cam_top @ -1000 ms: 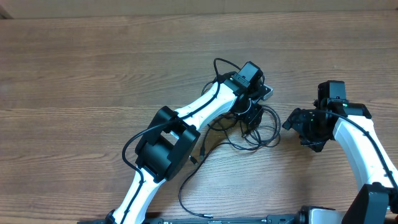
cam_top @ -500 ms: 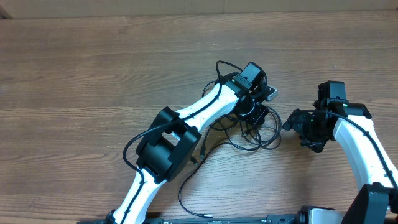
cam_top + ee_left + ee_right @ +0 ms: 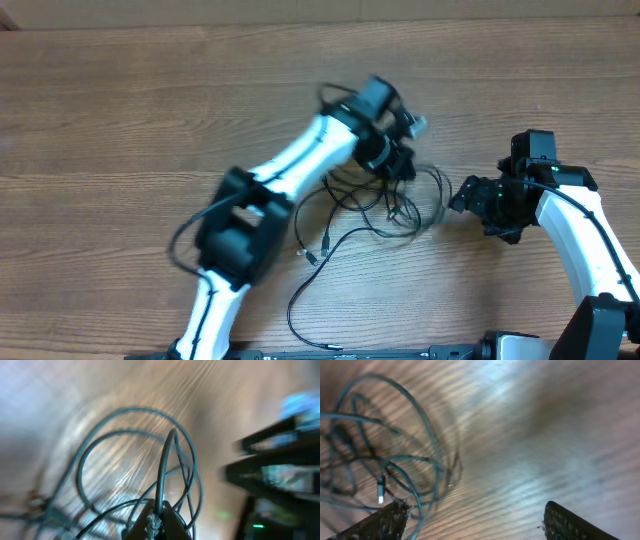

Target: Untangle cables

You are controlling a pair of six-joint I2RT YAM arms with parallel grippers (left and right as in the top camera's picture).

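- Tail (image 3: pixel 296 300): one strand runs from the tangle down to the lower centre-left of the overhead view, with a plug (image 3: pixel 310 256) lying close by. Risk: a pull on the tangle drags this tail against the left arm (image 3: pixel 240 225), where it can snag.
- Left gripper (image 3: pixel 156 519): jaws together, clamped on a single strand that rises from the fingertips. Risk: the strand is thin and can slip out under a sharp pull. Several loops cross behind it, so a straight pull may tighten a knot instead of freeing the strand.
- The left arm shows blurred in the overhead view. If it is travelling fast, any snag loads the grip abruptly.
- Cables (image 3: pixel 390 200): loose overlapping loops on the table, right of centre in the overhead view, just below the left gripper and between the two grippers.
- Right gripper (image 3: pixel 462 196): jaws apart, holding nothing, just right of the loops. Risk: nothing anchors the tangle, so the whole bundle may follow the left gripper. Closing here may also catch several strands at once.
- Table (image 3: pixel 120 120): flat wood-grain top with glare in both wrist views. It looks smooth, so cables probably slide rather than stay put.
- Room: only a plain beige strip beyond the tabletop's back edge is shown.
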